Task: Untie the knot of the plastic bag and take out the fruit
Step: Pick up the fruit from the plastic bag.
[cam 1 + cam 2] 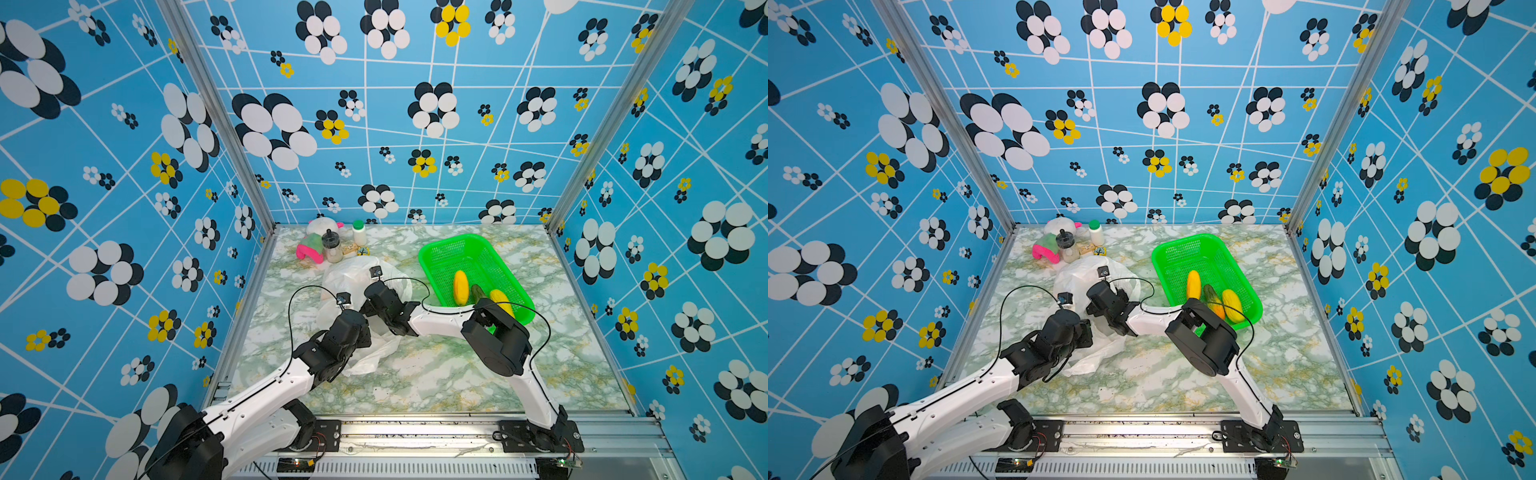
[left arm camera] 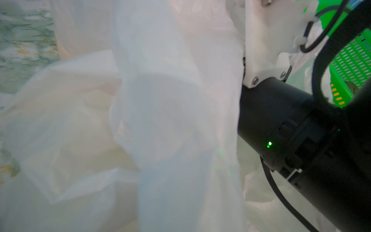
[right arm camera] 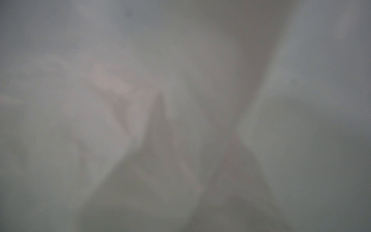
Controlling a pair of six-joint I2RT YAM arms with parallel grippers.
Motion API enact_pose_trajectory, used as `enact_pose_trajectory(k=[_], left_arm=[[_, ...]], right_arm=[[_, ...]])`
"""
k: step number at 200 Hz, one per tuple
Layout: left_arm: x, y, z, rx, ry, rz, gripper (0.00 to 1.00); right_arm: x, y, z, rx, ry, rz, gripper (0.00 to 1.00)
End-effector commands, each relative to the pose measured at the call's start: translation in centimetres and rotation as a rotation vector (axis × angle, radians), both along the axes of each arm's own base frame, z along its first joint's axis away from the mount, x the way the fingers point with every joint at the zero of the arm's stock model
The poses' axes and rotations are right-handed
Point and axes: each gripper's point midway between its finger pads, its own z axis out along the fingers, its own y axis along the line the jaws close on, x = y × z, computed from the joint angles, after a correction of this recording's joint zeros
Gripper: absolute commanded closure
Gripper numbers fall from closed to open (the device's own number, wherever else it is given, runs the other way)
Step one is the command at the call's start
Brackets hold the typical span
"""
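The left gripper (image 1: 352, 311) was closed at the plastic bag (image 1: 349, 276). The right gripper (image 1: 371, 291), hidden inside, could not be judged open or closed.

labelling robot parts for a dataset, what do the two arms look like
Both the left arm and right arm have white shells with bulky black joints. A thin black cable loops along each. A green light glows on one black joint.

The plastic bag (image 3: 124, 112) fills the whole right wrist view, so close to the lens that it is out of focus. It shows as pale grey-white film in soft folds, with a darker pointed crease near the middle and faint pinkish streaks beside it.
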Motion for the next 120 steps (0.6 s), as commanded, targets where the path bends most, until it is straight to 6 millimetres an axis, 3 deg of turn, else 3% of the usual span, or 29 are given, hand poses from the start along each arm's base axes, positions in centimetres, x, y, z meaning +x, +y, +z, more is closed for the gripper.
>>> enact_pose_trajectory(k=[1,9,14,56,94,120], left_arm=[[0.9,-0.7,1.7,-0.019,-0.038,-0.019,1.0],[1.0,-0.8,1.8,-0.021,-0.039,-0.02,1.0],[1.1,-0.8,1.9,-0.019,-0.041,-0.02,1.0],[1.4,-0.9,2.0,-0.019,-0.039,-0.019,1.0],[1.6,-1.2,2.1,-0.021,-0.028,-0.022,1.0],[1.8,-1.4,2.2,-0.029,-0.031,-0.029,1.0]], right_arm=[[1.4,-1.4,-0.3,-0.062,-0.015,-0.094,0.04],[1.4,-1.8,-0.9,-0.083,-0.011,-0.108,0.03],[2.0,-1.3,0.4,-0.061,-0.029,-0.116,0.03],[3.0,-1.3,0.1,-0.078,-0.034,-0.149,0.01],[3.9,-0.5,-2.6,-0.138,0.009,-0.149,0.14],[4.0,-0.2,-3.8,-0.155,0.031,-0.137,0.18]])
